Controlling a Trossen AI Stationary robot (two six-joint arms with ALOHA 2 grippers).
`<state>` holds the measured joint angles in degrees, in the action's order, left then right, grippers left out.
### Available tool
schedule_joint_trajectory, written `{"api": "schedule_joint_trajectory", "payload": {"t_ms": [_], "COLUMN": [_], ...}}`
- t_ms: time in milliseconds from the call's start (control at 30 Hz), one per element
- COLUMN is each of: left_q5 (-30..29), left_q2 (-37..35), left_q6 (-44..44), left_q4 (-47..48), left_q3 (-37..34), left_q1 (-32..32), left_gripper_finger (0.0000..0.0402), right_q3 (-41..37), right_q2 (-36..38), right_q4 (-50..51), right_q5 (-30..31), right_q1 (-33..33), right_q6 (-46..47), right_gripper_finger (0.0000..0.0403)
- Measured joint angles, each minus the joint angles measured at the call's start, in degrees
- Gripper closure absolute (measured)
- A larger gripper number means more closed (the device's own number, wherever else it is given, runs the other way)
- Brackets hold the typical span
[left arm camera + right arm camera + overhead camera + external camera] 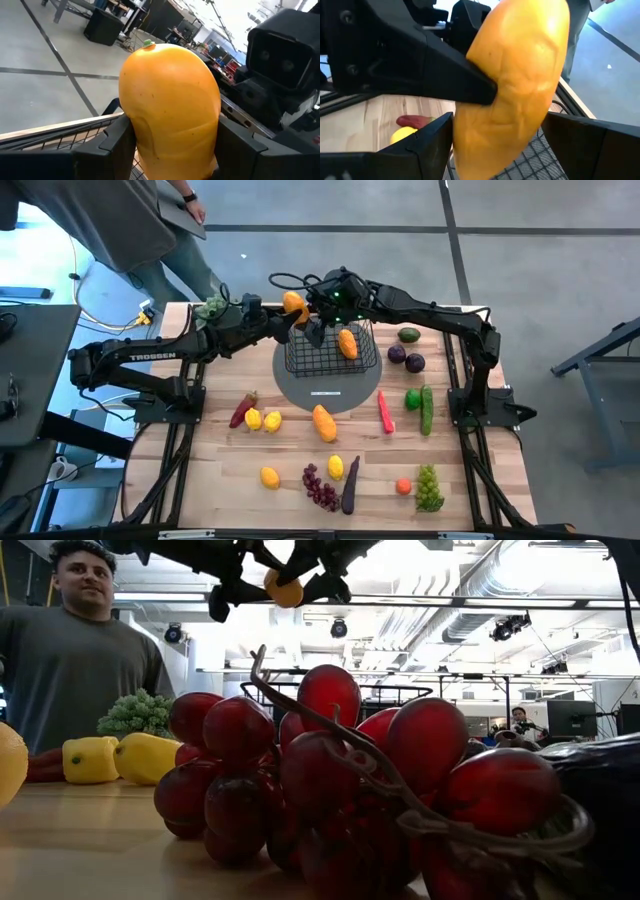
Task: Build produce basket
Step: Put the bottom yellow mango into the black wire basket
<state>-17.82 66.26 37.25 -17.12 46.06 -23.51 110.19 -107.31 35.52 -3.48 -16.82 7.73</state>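
The black wire basket (330,358) stands on a round dark grey disc (328,392) at the table's far middle, with one orange mango (347,342) inside. My left gripper (170,135) reaches in from the left and is shut on a second orange mango (293,304), raised over the basket's far left corner. My right gripper (497,130) comes from the right and is open, with one finger on either side of that mango (520,85). In the low view the mango (283,588) hangs high between dark fingers. More produce lies on the near half of the table. My left gripper pinches the mango's body (170,115) between its two fingers, one on each broad side. It comes roughly level from the table's left. The stem end (147,44) points away from the gripper, and the fruit is lifted clear. Whether my right gripper's fingers (427,140) touch the mango cannot be told.
On the table lie a red pepper (243,410), lemons (262,420), a mango (324,423), a long red chili, a cucumber (427,410), an avocado (408,334), red grapes (320,488), an eggplant (350,485) and green grapes (428,488). A leafy bunch (210,308) sits far left, with a person (150,220) beyond it.
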Motion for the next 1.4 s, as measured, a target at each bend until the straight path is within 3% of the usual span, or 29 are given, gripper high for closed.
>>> {"api": "schedule_joint_trajectory", "payload": {"t_ms": [200,500,900,1233,1400], "left_q5": [-0.81,-0.96,0.35,1.39,3.84], "left_q2": [0.00,0.00,0.01,0.01,-0.09], "left_q6": [1.40,1.62,1.66,2.91,1.64], "left_q4": [-0.46,-0.26,0.20,1.71,2.67], "left_q3": [0.00,0.00,-0.07,-0.07,0.00], "left_q1": [0.09,0.07,0.09,-0.62,-1.86], "left_gripper_finger": [0.0196,0.0168,0.0146,0.0092,0.0083], "right_q3": [0.00,0.00,0.00,0.00,-0.02], "right_q2": [-0.80,-0.94,-0.83,-0.76,-0.92], "right_q4": [-0.33,-0.20,2.28,7.20,9.49], "right_q5": [0.50,0.55,-0.03,1.50,1.59], "right_q1": [0.00,0.04,0.02,-2.00,-3.93], "right_q6": [0.90,1.50,-0.33,0.01,1.30], "right_gripper_finger": [0.0144,0.0234,0.0240,0.0242,0.0242]}}
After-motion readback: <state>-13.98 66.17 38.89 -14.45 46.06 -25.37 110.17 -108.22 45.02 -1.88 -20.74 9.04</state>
